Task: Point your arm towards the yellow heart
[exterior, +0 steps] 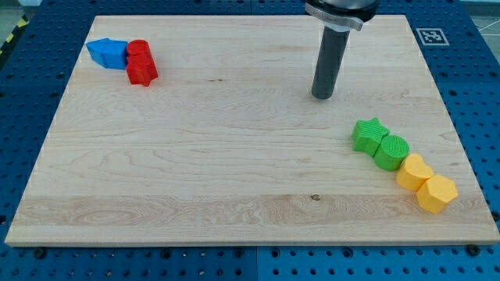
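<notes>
The yellow heart [413, 172] lies near the view's lower right, touching a yellow hexagon [437, 194] below it and a green cylinder [391, 152] above it. A green star [369, 134] touches the green cylinder at its upper left. My tip [323, 95] rests on the wooden board [234, 156], up and to the left of this row of blocks. It is apart from the green star and farther still from the yellow heart.
Two blue blocks [108, 53] and two red blocks [141, 62] sit together at the view's upper left. A black-and-white marker [432, 36] is stuck at the board's upper right corner. A blue perforated table surrounds the board.
</notes>
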{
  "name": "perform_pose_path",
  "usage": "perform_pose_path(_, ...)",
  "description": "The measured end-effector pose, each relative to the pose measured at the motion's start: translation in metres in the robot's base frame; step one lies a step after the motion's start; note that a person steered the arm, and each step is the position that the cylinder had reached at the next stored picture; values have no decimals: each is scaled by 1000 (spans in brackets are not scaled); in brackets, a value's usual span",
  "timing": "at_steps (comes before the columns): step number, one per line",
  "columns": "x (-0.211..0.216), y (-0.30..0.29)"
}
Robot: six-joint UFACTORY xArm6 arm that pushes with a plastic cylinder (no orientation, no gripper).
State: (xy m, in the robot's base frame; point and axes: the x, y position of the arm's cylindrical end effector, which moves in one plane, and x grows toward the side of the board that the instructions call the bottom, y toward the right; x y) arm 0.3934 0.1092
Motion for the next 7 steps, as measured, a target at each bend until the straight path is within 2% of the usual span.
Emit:
perform_pose_path(2, 5, 16)
perform_pose_path(3, 3, 42)
perform_pose_path(5, -3, 141)
perform_pose_path(6, -8, 142)
perform_pose_path(7, 61, 164)
